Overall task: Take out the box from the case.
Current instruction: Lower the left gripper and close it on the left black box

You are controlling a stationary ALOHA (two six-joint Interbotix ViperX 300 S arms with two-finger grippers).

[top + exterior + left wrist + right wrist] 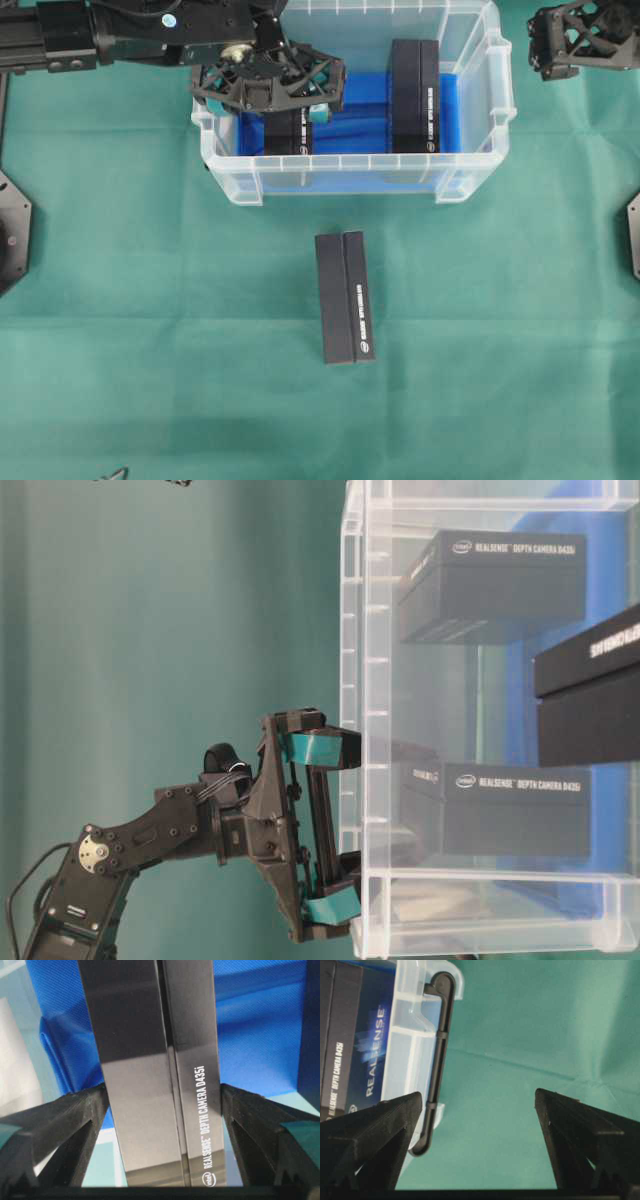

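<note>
The left gripper (268,88) hangs spread wide, straddling an upright box (160,1075) between its fingers inside the case (360,172), not yet clamped. Another box (415,95) stands to its right; one box (345,297) already lies outside. The right gripper (580,38) idles wide, empty, beyond the case.

Left gripper (290,95) jaws wide, pointing down; right gripper (480,1110) likewise.

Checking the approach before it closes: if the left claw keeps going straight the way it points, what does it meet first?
Probably the black RealSense box standing in the case; the left claw is open, straddling it.
</note>
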